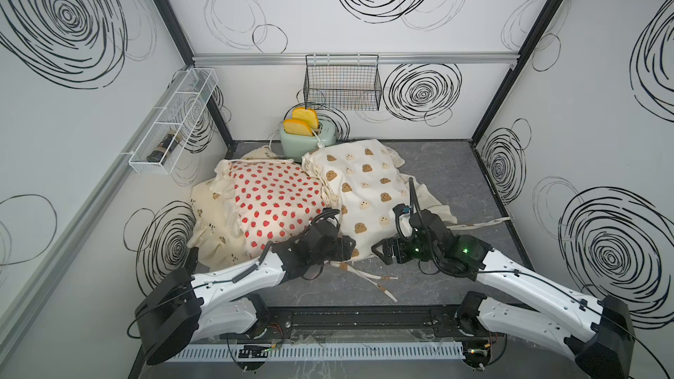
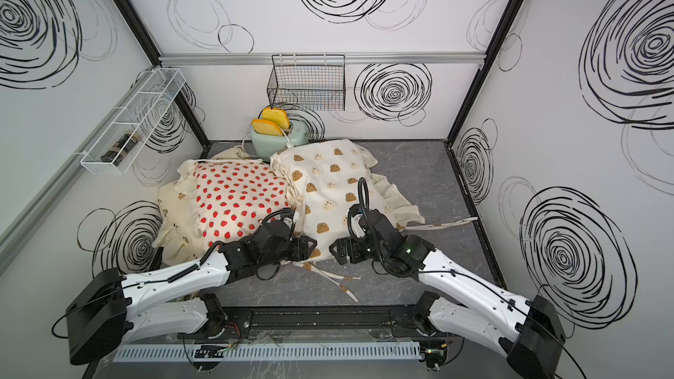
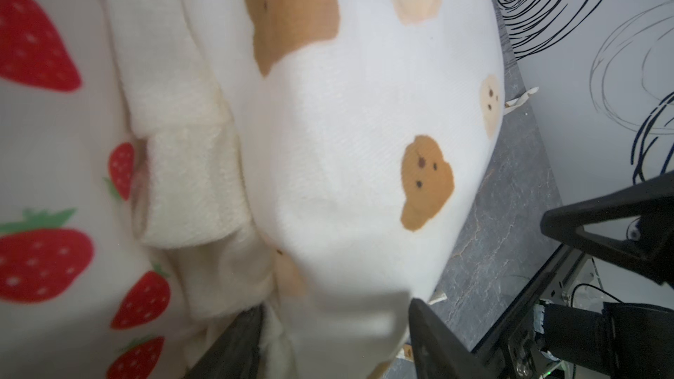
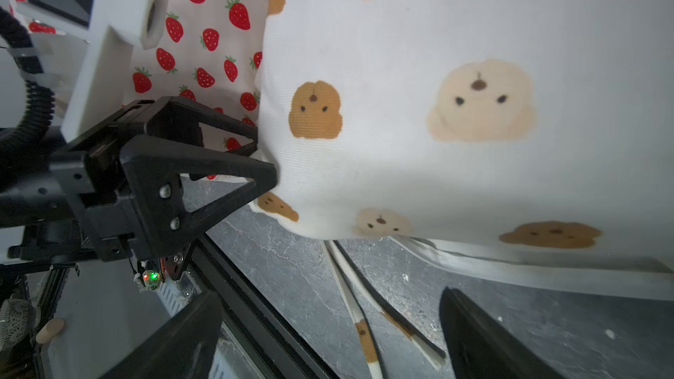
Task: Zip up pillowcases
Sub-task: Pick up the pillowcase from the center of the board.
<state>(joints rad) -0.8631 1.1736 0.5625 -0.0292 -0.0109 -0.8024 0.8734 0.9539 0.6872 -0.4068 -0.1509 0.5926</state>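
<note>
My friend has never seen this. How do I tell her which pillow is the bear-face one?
Find the mint-green toaster with two yellow toast slices at the very back. Just in front of it, toward the robot's right, lies the puffy off-white cloth pillowcase, side by side with the white strawberry-print pillowcase. It has big brown and tan bear faces all over, where its neighbour has red strawberries.

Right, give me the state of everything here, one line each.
Off-white brown-bear-face cloth pillowcase: lying flat, zip unseen.
White red-strawberry cloth pillowcase: lying atop the cream one.
Cream small-bear cloth pillowcase: underneath, mostly covered.
Left gripper: open, straddling the bear-face pillowcase's corner.
Right gripper: open, empty.
Mint-green toaster: two slices up.
Dark jar: on its side.
</note>
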